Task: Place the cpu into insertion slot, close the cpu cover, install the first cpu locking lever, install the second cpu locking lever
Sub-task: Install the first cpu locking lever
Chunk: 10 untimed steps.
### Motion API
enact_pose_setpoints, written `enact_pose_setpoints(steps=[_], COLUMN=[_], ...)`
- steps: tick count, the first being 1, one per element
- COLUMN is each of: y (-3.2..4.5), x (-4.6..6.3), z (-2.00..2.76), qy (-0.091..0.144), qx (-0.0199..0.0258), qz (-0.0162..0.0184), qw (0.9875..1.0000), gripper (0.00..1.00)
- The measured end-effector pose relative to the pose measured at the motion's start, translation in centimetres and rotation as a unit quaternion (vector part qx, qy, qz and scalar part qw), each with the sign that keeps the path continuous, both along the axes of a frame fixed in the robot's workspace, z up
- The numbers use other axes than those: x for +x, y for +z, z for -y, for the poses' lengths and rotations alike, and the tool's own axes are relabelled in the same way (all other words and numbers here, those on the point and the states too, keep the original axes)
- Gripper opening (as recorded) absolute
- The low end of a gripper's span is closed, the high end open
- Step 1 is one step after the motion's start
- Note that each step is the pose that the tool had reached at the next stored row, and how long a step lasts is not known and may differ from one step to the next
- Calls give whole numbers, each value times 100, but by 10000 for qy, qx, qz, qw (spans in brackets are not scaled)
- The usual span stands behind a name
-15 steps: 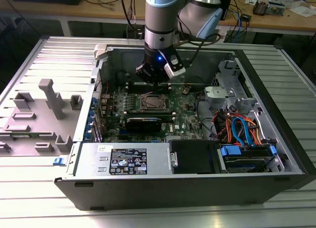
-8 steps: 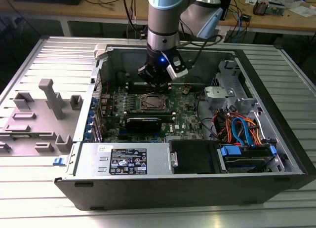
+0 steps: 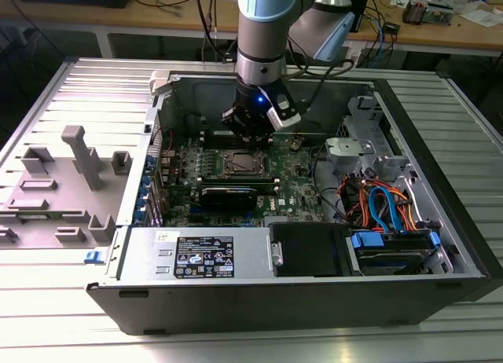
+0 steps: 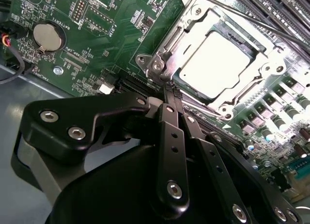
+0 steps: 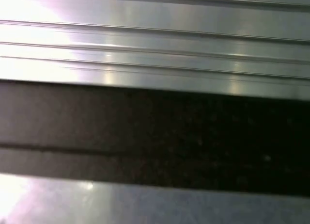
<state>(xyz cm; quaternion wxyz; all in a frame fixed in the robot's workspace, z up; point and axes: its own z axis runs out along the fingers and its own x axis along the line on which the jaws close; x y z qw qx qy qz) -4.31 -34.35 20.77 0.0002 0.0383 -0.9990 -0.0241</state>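
Pincer [image 3: 250, 132] on a grey arm hangs inside an open computer case [image 3: 440, 245] in the exterior view, low over the green board [image 3: 302, 182]. The slot [image 3: 238, 164] sits just below its tip, toward the camera. A black card [image 3: 229, 195] lies beyond the slot, nearer the camera still.

In the second wrist view, the pincer [image 4: 168, 88] has its black fingers [image 4: 170, 136] drawn together to a narrow point, holding nothing visible. That point touches or nearly touches the cover [image 4: 193, 27] at its corner. The cover lies flat over the slot [image 4: 233, 95], and the cpu [image 4: 218, 64] shows bright through its window, just ahead of the fingertips. A coin battery [image 4: 48, 36] lies well off to one side.

In the first wrist view, ribbed silver metal [image 5: 155, 40] and a dark band appear.
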Motion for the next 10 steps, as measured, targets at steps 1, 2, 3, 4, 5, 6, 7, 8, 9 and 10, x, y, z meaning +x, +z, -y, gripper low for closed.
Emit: enact_pose_setpoints(steps=[1,2,3,4,5,6,7,8,9,10], y=[-6,-9,-12,-18,-19,-20,-20,-20,-20,-20], x=[3,4,5,6,6,6,6,6,6,6], z=[0,0,0,0,0,0,0,0,0,0], qy=[1,1,1,1,1,1,1,1,1,0], qx=[1,1,1,0,-1,0,0,0,0,1], qz=[0,0,0,0,-1,0,0,0,0,1], qw=[10000,10000,10000,10000,10000,10000,10000,10000,10000,10000], gripper=[11,11,11,11,11,11,11,11,11,11])
